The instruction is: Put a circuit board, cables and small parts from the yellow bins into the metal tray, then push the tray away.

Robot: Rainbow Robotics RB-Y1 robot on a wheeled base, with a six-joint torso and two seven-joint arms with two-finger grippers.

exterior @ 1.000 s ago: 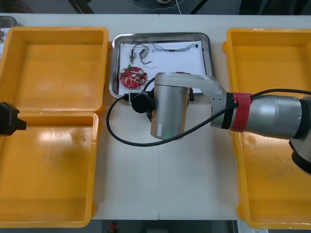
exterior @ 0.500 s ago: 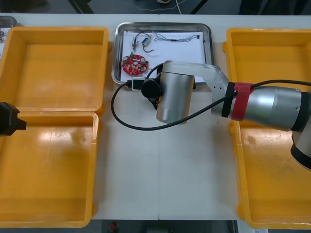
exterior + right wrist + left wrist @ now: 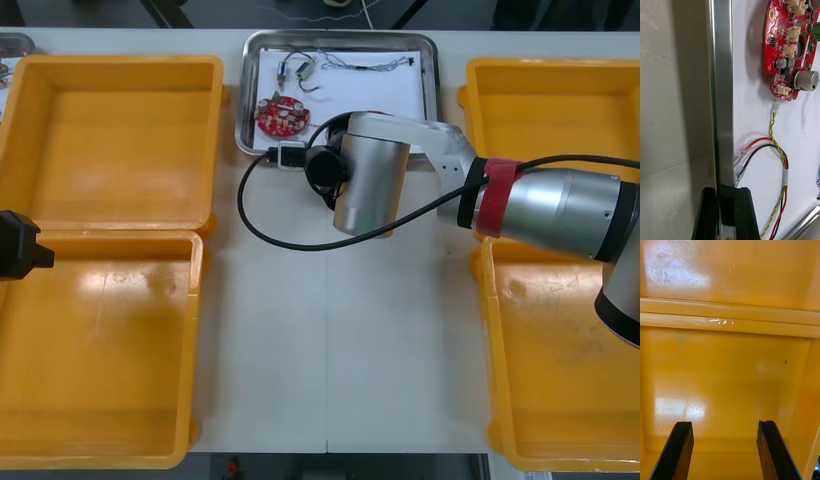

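The metal tray, white inside, lies at the table's far middle. Its shiny near rim runs up between my right gripper's fingers, which are shut on it. In the tray a round red circuit board lies near the left corner. A red and yellow cable with a black lead lies just inside the rim, close to the fingers. Thin cables stretch along the tray's far side. In the front view my right wrist covers the tray's near edge. My left gripper hangs open over a bare yellow bin floor.
Two yellow bins stand at the left and two at the right, their floors bare. The arm's black cable loops over the table in front of the tray. The left arm sits at the left edge.
My right arm has moved toward the table's far edge, and the tray has slid that way with it. The left arm has not moved.
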